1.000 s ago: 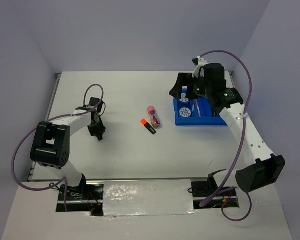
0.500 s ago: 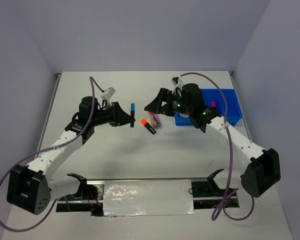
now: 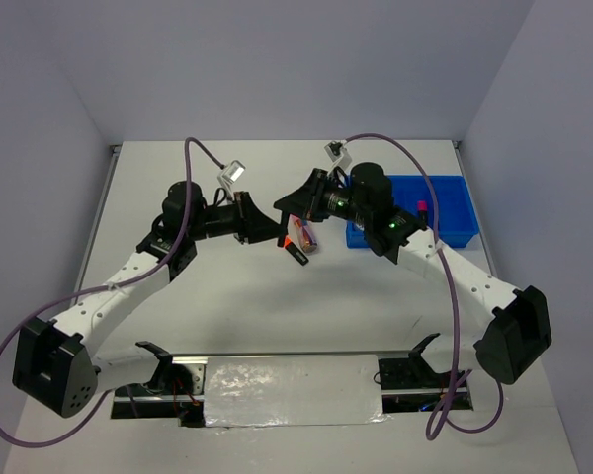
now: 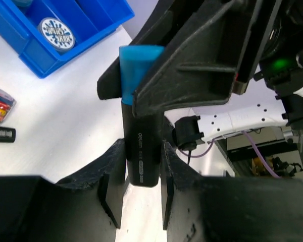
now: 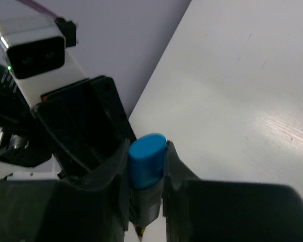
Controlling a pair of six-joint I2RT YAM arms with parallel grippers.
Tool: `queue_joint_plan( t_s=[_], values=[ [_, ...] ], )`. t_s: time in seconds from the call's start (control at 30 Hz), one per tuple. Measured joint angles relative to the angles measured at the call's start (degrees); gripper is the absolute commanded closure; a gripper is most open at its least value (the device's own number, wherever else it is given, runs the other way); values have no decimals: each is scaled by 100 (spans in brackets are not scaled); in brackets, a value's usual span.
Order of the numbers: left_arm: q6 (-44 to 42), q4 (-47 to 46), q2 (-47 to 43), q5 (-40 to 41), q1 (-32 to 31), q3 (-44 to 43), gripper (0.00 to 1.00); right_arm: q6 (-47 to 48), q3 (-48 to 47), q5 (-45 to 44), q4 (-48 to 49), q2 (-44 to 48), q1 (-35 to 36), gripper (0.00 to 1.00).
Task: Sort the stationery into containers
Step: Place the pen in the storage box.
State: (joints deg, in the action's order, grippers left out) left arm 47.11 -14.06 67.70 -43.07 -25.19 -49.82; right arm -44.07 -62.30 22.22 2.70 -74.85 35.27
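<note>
Handover pose mid-tabletop (image 3: 326,296). Left gripper (image 4: 142,151) is clenched on the black body of the blue-capped highlighter (image 4: 141,136), held upright off the surface. Right gripper (image 5: 146,148) is closed on the same highlighter's blue cap, 1 finger pressed on each side. Small white print runs down the highlighter body, too small to read. The blue tray (image 4: 45,63) holds 2 tape rolls (image 4: 56,34) with a blue-white printed pattern, text unreadable. Outside the tray on the tabletop lie a pink-capped tube (image 3: 304,229) and an orange-capped highlighter (image 3: 296,253), its white lettering illegible.
</note>
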Motion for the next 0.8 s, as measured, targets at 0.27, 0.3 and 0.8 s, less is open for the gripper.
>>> queue_joint_plan(
  t_s=[0.27, 0.3, 0.8],
  values=[
    [-334, 1416, 254, 1045, -68, -844, 1, 621, -245, -149, -820, -72, -553, 100],
    [-396, 1766, 369, 1325, -68, -1102, 1, 863, -428, -341, -1193, -127, -852, 100],
    [-1235, 4745, 754, 3606, -63, -1353, 1, 3869, -2761, -4981, -3493, -2699, -3574, 98]
  ],
)
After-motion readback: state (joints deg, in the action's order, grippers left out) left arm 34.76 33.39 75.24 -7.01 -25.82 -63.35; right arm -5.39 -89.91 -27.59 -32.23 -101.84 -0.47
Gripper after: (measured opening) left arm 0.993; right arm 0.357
